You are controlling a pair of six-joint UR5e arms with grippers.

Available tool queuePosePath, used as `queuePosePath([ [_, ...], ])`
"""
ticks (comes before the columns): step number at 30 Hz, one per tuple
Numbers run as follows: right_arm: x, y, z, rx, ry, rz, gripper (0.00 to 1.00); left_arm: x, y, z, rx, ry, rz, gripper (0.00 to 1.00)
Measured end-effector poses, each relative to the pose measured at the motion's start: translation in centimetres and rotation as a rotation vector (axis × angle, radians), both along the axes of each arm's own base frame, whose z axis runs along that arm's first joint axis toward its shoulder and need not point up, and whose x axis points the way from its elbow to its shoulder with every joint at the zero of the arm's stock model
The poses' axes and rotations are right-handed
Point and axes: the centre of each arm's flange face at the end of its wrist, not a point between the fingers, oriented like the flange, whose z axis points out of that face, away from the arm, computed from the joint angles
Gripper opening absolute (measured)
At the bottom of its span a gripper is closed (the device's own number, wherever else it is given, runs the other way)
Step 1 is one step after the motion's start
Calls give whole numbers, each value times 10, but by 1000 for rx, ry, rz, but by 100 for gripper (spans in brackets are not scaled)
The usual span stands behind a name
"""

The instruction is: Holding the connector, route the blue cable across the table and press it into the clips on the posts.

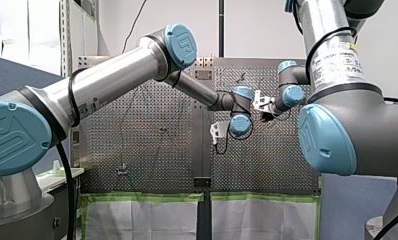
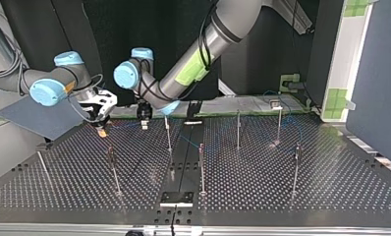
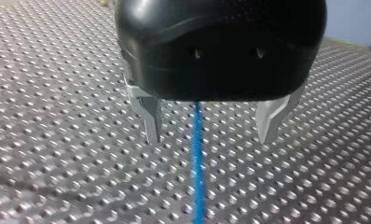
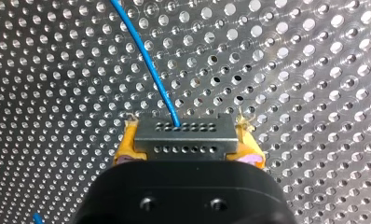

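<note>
Right wrist view had my right gripper (image 4: 186,148) clenched on the connector (image 4: 183,133), a grey block with two rows of holes pinched between yellow pads (image 4: 126,148). The cable (image 4: 148,60) left the block's upper row and curved away over the table (image 4: 314,70). In the left wrist view my left gripper (image 3: 210,133) stood released, its metal fingers (image 3: 151,121) apart, and the cable ran between them clear of both. In the top view both grippers hung close together near the table's far edge, left of the middle. Thin posts (image 2: 201,167) stood upright across the table. Whether the cable met any of them could not be told.
</note>
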Motion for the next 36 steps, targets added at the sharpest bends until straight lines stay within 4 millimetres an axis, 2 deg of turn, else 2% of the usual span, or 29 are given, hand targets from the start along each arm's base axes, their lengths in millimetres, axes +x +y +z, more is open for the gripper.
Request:
queuePosePath([
  [1, 0, 0, 0, 0, 0, 0, 0, 0, -1, 2, -4, -3, 0, 100],
  [2, 0, 0, 0, 0, 0, 0, 0, 0, -2, 3, -5, -4, 0, 81],
  [3, 0, 0, 0, -1, 0, 0, 0, 0, -2, 3, -6, -5, 0, 68],
  [4, 0, 0, 0, -1, 0, 0, 0, 0, -2, 3, -6, -5, -1, 68],
  [5, 0, 0, 0, -1, 0, 0, 0, 0, -3, 3, -5, -5, -2, 49],
  [6, 0, 0, 0, -1, 0, 1, 0, -1, -3, 4, -3, -5, -3, 36],
  [7, 0, 0, 1, -2, 0, 1, 0, -1, -3, 4, -1, -5, -4, 36],
  [9, 0, -1, 1, -4, 0, 3, 0, -1, -4, 4, 2, -5, -6, 11],
  [10, 0, -1, 2, -5, 0, 4, 0, -1, -4, 4, 3, -5, -7, 11],
  [11, 0, -1, 2, -5, -1, 6, 0, -1, -4, 4, 4, -5, -7, 0],
  [18, 1, -1, 3, -7, -5, 8, 0, -2, -7, 9, 1, -11, -9, 0],
  [24, 2, -3, 13, -25, -6, 12, 0, -2, -10, 27, -1, -17, 9, 0],
  [30, 1, -3, 49, -79, -26, 9, 0, -3, -10, 46, -11, -22, 13, 0],
  [36, -1, 3, 88, -132, -54, 20, 0, -10, -12, 78, -34, -43, 7, 0],
])
